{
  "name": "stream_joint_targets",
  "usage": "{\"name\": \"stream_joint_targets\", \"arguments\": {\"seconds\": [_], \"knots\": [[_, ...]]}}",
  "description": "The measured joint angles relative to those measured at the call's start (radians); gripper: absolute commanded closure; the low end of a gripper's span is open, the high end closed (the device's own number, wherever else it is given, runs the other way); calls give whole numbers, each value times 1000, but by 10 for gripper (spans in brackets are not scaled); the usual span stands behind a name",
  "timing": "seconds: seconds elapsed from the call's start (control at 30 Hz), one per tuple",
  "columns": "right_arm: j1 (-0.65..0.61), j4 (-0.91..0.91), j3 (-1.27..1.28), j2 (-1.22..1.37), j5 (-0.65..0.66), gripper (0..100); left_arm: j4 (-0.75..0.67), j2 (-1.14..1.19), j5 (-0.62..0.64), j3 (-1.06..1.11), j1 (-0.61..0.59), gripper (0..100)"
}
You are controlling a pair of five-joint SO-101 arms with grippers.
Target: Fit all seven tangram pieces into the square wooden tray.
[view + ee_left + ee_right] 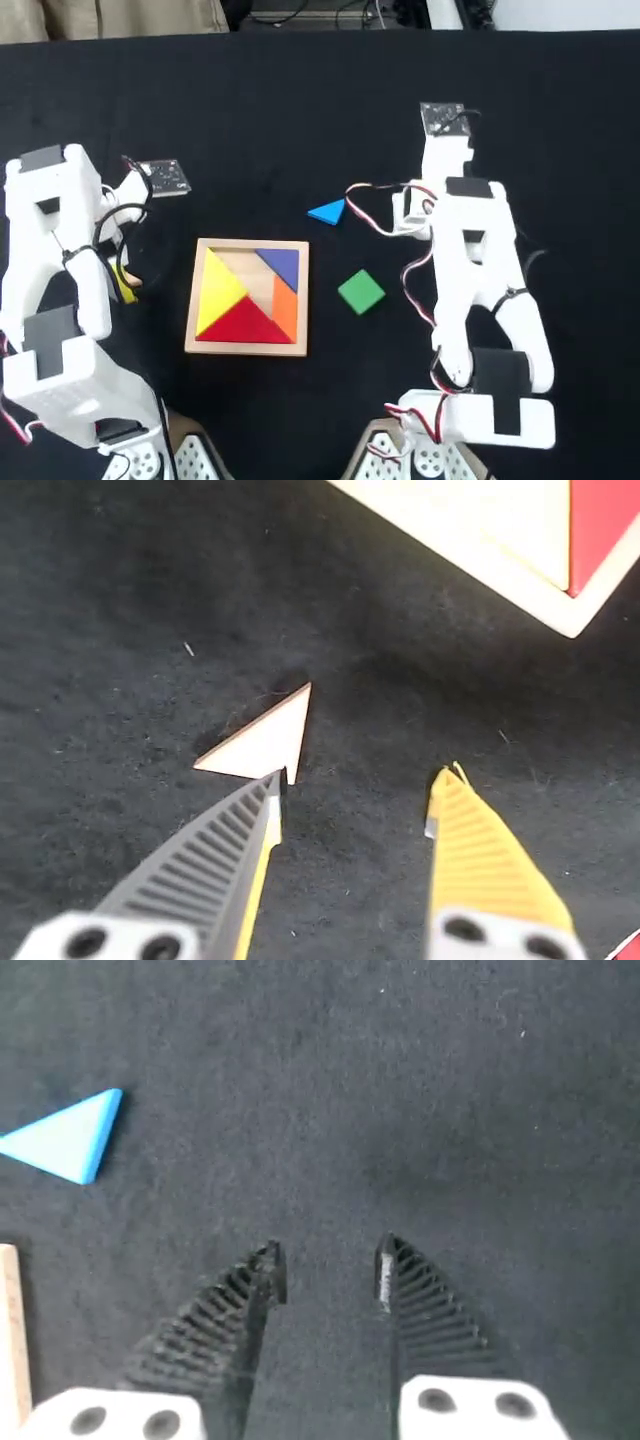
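High view first: square wooden tray point(245, 349) mid-table holds a yellow triangle point(217, 293), red triangle point(245, 322), dark blue triangle point(282, 265) and orange piece point(286, 310). Light blue triangle point(328, 211) lies loose at the tray's 1 o'clock, green square point(361, 291) at 3 o'clock. My left gripper point(360, 778) is open fairly wide, its grey fingertip point(268, 792) touching a small pale triangle point(265, 742), colour hard to call, with the tray's corner cut off beyond. My right gripper point(329, 1250) is open narrower over black cloth point(450, 1110), gripping nothing.
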Motion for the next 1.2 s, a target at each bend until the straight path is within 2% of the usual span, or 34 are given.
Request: {"name": "stream_joint_targets", "arguments": {"seconds": [0.27,0.43,0.53,0.7,0.83,1.03,1.2], "knots": [[0,-3,-8,140,0,842,2,12,0,-11,0,709],[2,-3,-60,212,0,842,117,12,0,-60,0,711],[20,-2,-60,213,2,842,138,12,0,-81,-20,711],[160,0,-21,184,18,842,140,12,0,-86,-71,712],[310,-132,121,132,86,842,137,12,0,-86,-91,712],[358,-232,293,-11,100,846,-23,12,0,-9,-123,763],[341,-293,370,-78,100,846,-293,25,-15,104,-135,763]]}}
